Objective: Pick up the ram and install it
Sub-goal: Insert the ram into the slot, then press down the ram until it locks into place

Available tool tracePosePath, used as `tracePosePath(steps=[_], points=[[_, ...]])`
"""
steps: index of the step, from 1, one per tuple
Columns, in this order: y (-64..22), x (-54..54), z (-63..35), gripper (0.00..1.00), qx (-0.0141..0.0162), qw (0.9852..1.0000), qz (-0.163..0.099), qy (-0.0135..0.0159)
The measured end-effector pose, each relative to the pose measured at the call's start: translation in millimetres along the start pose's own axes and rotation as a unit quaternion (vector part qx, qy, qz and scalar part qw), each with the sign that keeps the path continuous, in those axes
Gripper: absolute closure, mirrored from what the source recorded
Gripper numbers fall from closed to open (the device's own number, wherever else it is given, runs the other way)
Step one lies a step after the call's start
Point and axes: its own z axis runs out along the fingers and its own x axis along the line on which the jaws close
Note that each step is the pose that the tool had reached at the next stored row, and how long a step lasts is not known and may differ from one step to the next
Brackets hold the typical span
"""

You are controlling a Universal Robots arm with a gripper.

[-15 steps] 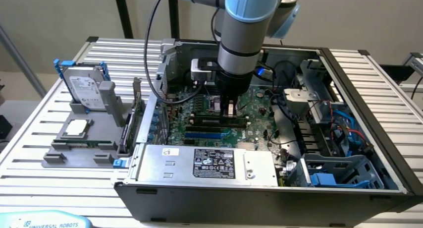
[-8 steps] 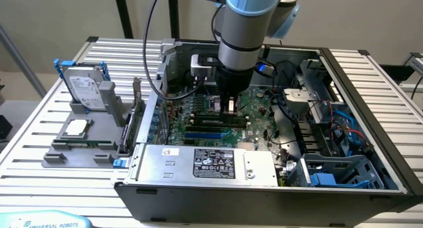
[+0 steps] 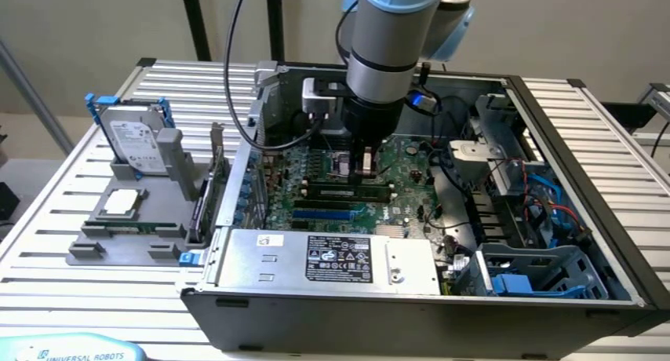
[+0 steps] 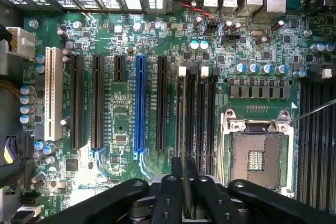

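1. The ram [image 3: 131, 227] stands upright at a slot on the board, inside the open case [image 3: 419, 314]. It sits between the white clips, with the drive [image 3: 141, 141] standing apart in the grey tray on the desk.
2. The pincer [image 3: 366, 166] hangs inside the case, low over the board and right at the ram. It stands narrow, but I cannot tell whether it grips anything.
3. In the wrist view the pincer [image 4: 186, 192] lines up with the row of black slots [image 4: 197, 114], which lie just beside the bare socket [image 4: 255, 153].
4. My judgement: the stick is thin and stiff, so it is best taken by its two long faces at mid-length. That keeps it from tipping in the grip.
5. A straight lift out of the tray was wise, because the upright card [image 3: 216, 180] stands near, between the tray and the case.
6. For seating, the stick's long edge should run parallel to the chosen slot and be centred between the white clips [image 4: 182, 71].
7. The push should be straight down and even. A tilted push would likely jam one end or load the board.
8. The cables [image 3: 544, 212] at the exterior view's right are well clear of the slots. The case wall on the tray side was the likelier snag on the way in.
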Motion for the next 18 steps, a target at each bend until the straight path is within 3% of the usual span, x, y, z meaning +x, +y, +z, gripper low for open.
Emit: tracePosePath(steps=[1, 2, 18], points=[[0.0, 0.1, -0.3, 0.89, -0.0001, 1.0000, 0.000, -0.0014], [0.0, 0.1, -0.4, 0.89, -0.0001, 1.0000, 0.000, -0.0040], [0.1, 0.0, -3.4, 0.89, -0.0001, 1.0000, 0.000, -0.0040]])
